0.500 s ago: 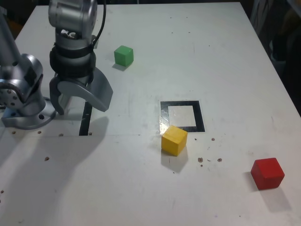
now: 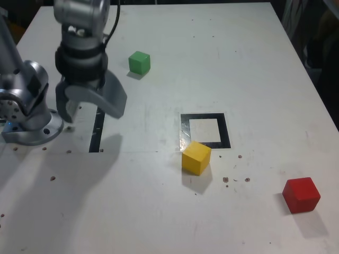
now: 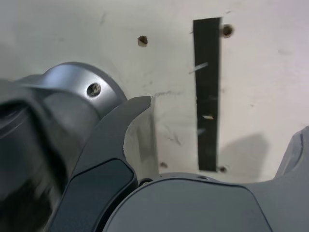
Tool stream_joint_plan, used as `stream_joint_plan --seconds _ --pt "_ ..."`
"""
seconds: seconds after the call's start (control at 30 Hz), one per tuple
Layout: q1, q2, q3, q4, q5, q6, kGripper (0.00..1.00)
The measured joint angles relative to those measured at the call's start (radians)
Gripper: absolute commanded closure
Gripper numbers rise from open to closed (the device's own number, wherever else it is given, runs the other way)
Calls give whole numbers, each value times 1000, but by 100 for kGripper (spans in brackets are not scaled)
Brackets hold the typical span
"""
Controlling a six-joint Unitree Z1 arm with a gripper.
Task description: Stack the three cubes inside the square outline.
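Observation:
My gripper [image 2: 91, 112] hangs open and empty above the table at the exterior view's left, over a straight black tape strip [image 2: 97, 130]. The green cube [image 2: 139, 62] sits at the back, to the right of the gripper in that view. The square outline [image 2: 205, 130] lies mid-table with a white centre. The yellow cube [image 2: 196, 157] rests turned at an angle, touching the outline's near left corner. The red cube [image 2: 301, 194] sits far off at the near right. The wrist view shows the open gripper [image 3: 219, 121] above the tape strip [image 3: 206, 94] and no cube.
The arm's grey base [image 2: 29, 114] stands at the exterior view's left edge, and the base [image 3: 72, 96] also fills part of the wrist view. Small screw holes [image 2: 53, 178] dot the white tabletop [image 2: 159, 211]. The table's right edge runs close to dark clutter.
The gripper has risen slightly. The cubes have not moved.

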Motion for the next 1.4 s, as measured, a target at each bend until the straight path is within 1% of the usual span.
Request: stream_joint_plan --seconds 0.03,0.13,0.2,0.27,0.4,0.47,0.6,0.63,0.8,0.9,1.0,1.07,1.2,1.4 --pt "-10 -5 -39 37 6 -17 4" --pt "-32 0 -132 105 11 -34 5" --pt "-53 28 -199 144 11 -43 4" --pt "-72 77 -262 187 11 -54 5" --pt "-132 194 -396 311 9 -87 4" --pt "-151 251 -463 347 9 -93 4" --pt "-212 366 -592 461 9 -115 3" --pt "-222 395 -626 478 8 -118 3" --pt "-243 534 -789 493 -4 -135 2" --pt "-244 614 -891 493 2 -141 2" --pt "-244 630 -984 498 15 -145 2" --pt "-244 649 -1051 501 16 -145 2" --pt "-247 721 -1182 502 0 -142 3" --pt "-255 778 -1374 507 -22 -136 3"
